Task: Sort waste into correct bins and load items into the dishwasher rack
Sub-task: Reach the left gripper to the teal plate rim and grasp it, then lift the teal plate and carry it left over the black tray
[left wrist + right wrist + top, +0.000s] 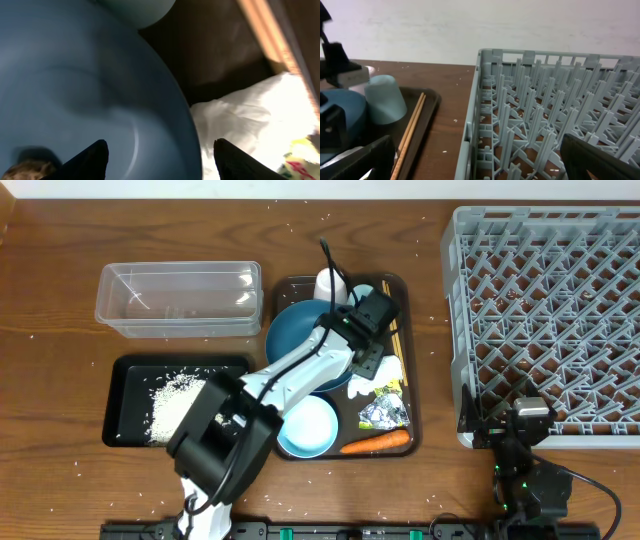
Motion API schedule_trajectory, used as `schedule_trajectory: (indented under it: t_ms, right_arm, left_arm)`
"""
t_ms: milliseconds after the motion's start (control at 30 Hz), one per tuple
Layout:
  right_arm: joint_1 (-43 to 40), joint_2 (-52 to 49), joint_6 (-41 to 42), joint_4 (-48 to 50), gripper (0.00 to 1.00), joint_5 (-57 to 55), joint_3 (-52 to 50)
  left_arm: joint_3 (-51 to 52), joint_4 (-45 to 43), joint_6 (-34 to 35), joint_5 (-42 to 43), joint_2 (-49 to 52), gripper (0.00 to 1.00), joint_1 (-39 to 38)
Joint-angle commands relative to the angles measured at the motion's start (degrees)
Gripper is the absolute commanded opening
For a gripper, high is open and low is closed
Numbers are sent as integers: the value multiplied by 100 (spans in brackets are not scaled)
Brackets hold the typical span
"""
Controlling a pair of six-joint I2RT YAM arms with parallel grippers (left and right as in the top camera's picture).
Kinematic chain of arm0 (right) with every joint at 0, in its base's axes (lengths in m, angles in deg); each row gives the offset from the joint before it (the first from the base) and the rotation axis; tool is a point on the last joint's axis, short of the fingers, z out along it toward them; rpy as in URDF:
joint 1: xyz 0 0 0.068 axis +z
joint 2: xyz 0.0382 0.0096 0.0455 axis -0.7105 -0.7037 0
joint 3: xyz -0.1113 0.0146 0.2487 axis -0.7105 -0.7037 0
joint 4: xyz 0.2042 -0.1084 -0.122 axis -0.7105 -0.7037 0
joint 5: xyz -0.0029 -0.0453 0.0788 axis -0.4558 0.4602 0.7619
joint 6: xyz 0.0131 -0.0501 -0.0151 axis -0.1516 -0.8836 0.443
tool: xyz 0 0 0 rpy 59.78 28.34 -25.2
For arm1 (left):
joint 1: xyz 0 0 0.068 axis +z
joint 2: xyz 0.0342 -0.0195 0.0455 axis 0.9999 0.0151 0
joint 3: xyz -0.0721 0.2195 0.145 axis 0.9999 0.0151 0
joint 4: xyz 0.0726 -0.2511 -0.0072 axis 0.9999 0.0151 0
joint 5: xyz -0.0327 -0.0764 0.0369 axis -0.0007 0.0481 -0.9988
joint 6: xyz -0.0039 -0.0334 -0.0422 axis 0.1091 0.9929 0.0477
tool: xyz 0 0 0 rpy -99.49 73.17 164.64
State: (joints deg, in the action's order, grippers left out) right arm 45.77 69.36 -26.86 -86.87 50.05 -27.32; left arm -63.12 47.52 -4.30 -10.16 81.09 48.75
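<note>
The dark-blue plate (298,330) lies on the brown serving tray, with a brown food lump (24,170) on it. My left gripper (366,360) is open, and its fingers (161,150) straddle the plate's right rim (75,90), one over the plate and one over the crumpled tissue (240,120). The foil (385,414), carrot (375,442) and pale bowl (308,426) lie at the tray's front. The white cup (330,283), light-blue cup (385,100) and chopsticks (410,130) are at its back and right. Rice (178,402) lies in the black tray (125,430). My right gripper (477,155) is open and empty at the rack's (545,320) front-left corner.
The clear tub (180,298) stands at the back left, behind the black tray. The green-yellow wrapper (300,160) lies beside the tissue. Loose rice grains are scattered on the wooden table. The left arm reaches across the brown tray (405,285).
</note>
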Motion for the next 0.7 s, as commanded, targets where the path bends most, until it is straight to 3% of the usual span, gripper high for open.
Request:
schedule_trajectory:
  t_ms: [0, 67, 667]
  right_arm:
    - [-48, 15, -11, -24, 99, 7, -7]
    - [-48, 15, -9, -24, 99, 7, -7]
    - [-48, 15, -9, -24, 99, 7, -7]
  left_arm:
    - [-94, -28, -35, -114, 105, 68, 9]
    - [-94, -26, -35, -114, 129, 67, 9]
    - [-83, 127, -35, -105, 131, 22, 4]
